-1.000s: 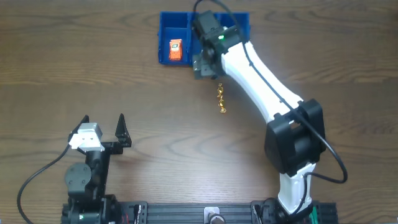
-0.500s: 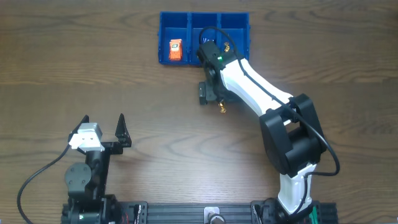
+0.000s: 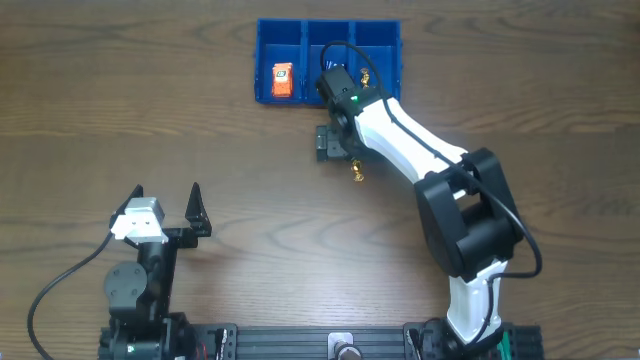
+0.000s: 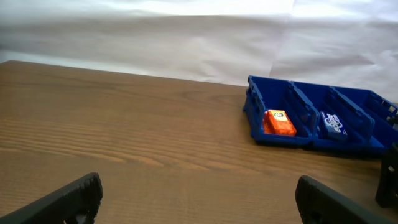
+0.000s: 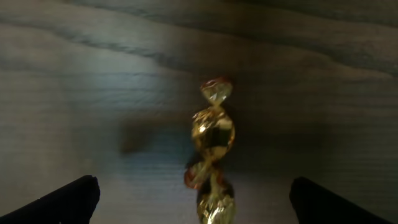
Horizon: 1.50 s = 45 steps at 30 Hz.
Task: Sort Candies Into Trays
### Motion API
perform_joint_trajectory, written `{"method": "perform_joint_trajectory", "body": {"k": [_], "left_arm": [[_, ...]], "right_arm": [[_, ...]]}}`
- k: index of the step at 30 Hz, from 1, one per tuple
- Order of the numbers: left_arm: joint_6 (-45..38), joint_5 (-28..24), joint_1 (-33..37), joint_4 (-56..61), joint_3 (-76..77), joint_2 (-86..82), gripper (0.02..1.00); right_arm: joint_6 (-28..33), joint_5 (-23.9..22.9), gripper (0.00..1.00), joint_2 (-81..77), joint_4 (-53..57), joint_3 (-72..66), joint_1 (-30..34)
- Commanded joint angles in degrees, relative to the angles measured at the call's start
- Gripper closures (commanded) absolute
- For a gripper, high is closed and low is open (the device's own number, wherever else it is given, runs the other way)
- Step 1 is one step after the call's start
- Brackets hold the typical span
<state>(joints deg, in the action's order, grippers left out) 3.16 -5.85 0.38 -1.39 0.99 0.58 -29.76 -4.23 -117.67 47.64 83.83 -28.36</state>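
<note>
A blue tray (image 3: pixel 304 25) with three compartments stands at the far side of the table. An orange candy (image 3: pixel 283 80) lies in its left compartment, also seen in the left wrist view (image 4: pixel 278 122); a blue-and-white candy (image 4: pixel 334 123) lies in the middle one. Gold-wrapped candies (image 5: pixel 213 134) lie in a short row on the wood just in front of the tray (image 4: pixel 252 112). My right gripper (image 3: pixel 335 146) hangs low over them, open, with the candies between its fingers (image 5: pixel 68 202); one gold candy (image 3: pixel 356 174) pokes out beside it. My left gripper (image 3: pixel 168 203) rests open near its base.
A small gold piece (image 3: pixel 365 75) shows at the tray's right compartment beside the right arm. Bare wooden table (image 3: pixel 120 110) spreads to the left and right of the tray and between the arms.
My right gripper came back from over the tray and dropped toward the table, ending over the gold candies. The left arm stayed still.
</note>
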Motion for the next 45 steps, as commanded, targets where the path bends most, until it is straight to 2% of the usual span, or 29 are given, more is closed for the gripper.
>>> {"method": "perform_joint_trajectory", "body": {"k": [1,5,9,15,29,36,39,41,45], "left_arm": [[0.24,-0.07,0.35,-2.64,-0.72,-0.33,0.020],[0.24,-0.07,0.35,-2.64,-0.72,-0.33,0.023],[0.24,-0.07,0.35,-2.64,-0.72,-0.33,0.023],[0.24,-0.07,0.35,-2.64,-0.72,-0.33,0.023],[0.24,-0.07,0.35,-2.64,-0.72,-0.33,0.023],[0.24,-0.07,0.35,-2.64,-0.72,-0.33,0.023],[0.24,-0.07,0.35,-2.62,-0.72,-0.33,0.023],[0.24,-0.07,0.35,-2.62,-0.72,-0.33,0.023],[0.24,-0.07,0.35,-2.62,-0.72,-0.33,0.020]], "right_arm": [[-1.99,0.48,0.001,-1.68,0.63,-0.24,0.74],[-1.97,2.54,0.001,-1.68,5.27,-0.24,0.74],[-1.70,3.56,0.014,-1.68,5.46,-0.24,0.74],[-1.73,3.54,0.156,-1.68,5.20,-0.26,0.74],[-1.75,4.17,0.270,-1.73,3.43,-2.49,0.79],[-1.77,4.44,0.454,-1.73,2.23,-2.49,0.79],[-1.77,4.61,0.632,-1.73,1.99,-2.49,0.79],[-1.77,4.61,0.711,-1.73,1.97,-2.49,0.79],[-1.77,4.55,0.737,-1.73,2.75,-2.49,0.79]]}}
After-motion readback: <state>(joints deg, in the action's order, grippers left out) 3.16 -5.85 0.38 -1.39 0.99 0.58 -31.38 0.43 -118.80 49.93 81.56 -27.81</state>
